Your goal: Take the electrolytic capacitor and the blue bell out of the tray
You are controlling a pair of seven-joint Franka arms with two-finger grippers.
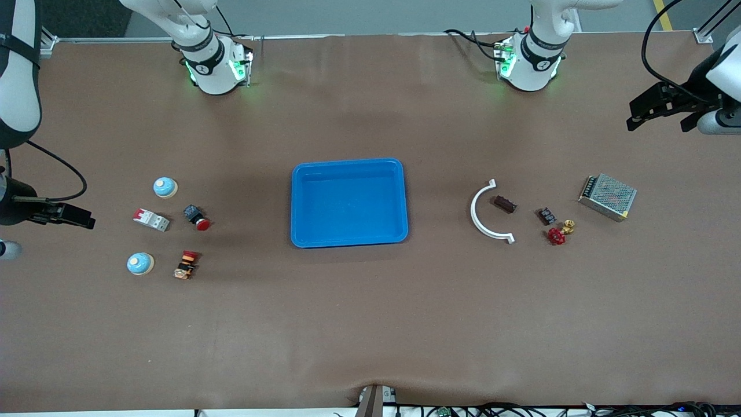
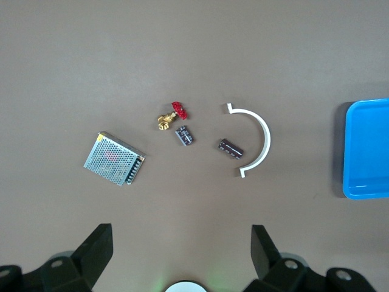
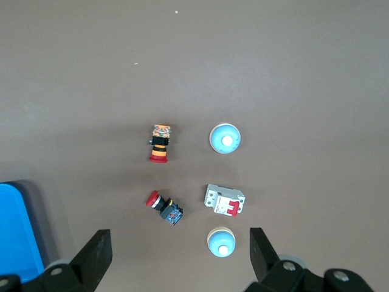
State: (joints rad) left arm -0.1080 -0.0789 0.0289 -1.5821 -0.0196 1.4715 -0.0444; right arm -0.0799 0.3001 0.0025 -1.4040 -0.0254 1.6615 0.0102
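Two arms wait, jaws spread wide and empty — left gripper (image 2: 179, 243), right gripper (image 3: 176, 243). Blue tray (image 1: 349, 202) sits mid-table; only the front view shows it whole. Bell (image 1: 165, 187) lies at nine o'clock of it, capacitor (image 1: 504, 204) at three — each wrist view shows just one.

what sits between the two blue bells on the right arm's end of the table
A white circuit breaker with a red switch lies between the two bells, touching neither; both the front view and the right wrist view show it.
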